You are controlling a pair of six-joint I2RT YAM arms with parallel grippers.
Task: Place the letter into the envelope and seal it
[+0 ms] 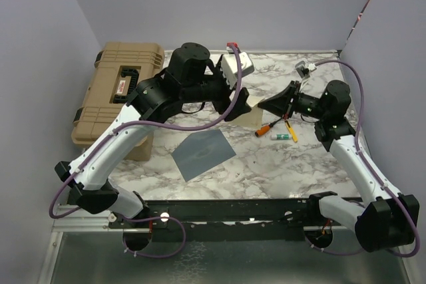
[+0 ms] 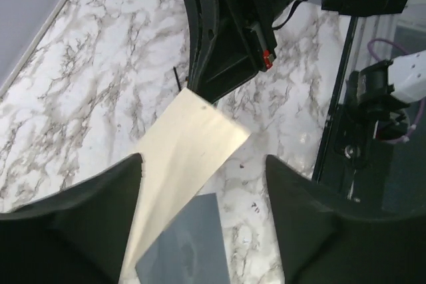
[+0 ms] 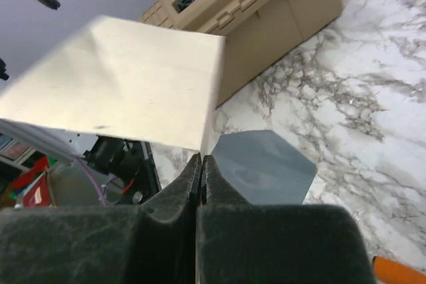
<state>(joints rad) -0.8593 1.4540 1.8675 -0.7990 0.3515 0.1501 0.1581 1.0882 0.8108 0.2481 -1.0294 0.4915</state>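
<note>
The marble bench (image 1: 279, 157) gives a slick surface, so anything loose on it is likely to slide when pushed. The tan case (image 1: 116, 91) at the far left stands well apart from the action and poses little risk.

The envelope (image 1: 203, 152) lies flat near the middle of the bench with nothing pinning it. I cannot tell whether its flap stands open. If the sheet is nudged against it at a shallow angle, it is likely to skate away rather than take the sheet in.

The letter (image 2: 186, 151) hangs in the air over the far middle of the bench, well apart from the envelope. It is held only at one corner by the right end effector (image 3: 201, 161), whose fingers are pressed together on it. Such a small pinch lets the paper pivot, sag or slip out during a quick swing.

The left end effector (image 2: 203, 164) stands wide and grips nothing, with the sheet's other end passing between its fingers and close along one of them. A sideways withdrawal could catch that edge, then crease it or tug it out of the corner pinch.

A few small items (image 1: 276, 131) lie on the bench under the right arm. A dropped sheet could land across them, and a low pass could scatter them.
</note>
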